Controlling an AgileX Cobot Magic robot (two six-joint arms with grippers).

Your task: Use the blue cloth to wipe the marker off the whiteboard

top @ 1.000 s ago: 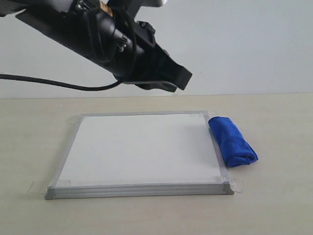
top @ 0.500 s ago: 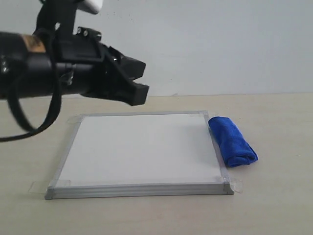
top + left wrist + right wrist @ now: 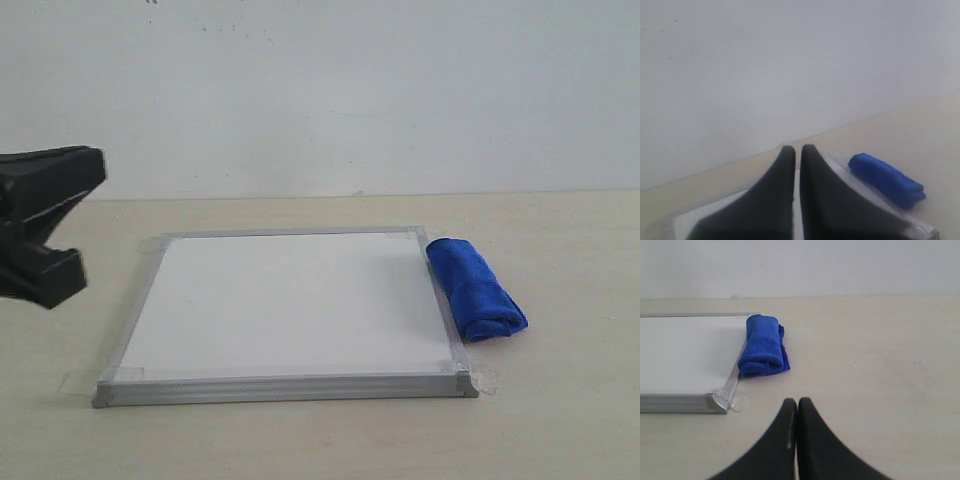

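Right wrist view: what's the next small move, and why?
Probably keep the right gripper still and shut: the wiping looks done, and the blue cloth lies loose beside the whiteboard. No ink shows on the board.

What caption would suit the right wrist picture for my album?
Closed right gripper hangs over the table, facing a rolled blue cloth lying beside the whiteboard.

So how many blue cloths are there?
1. The blue cloth lies rolled up on the table, beside the whiteboard's right edge in the exterior view. No other cloth shows in any view.
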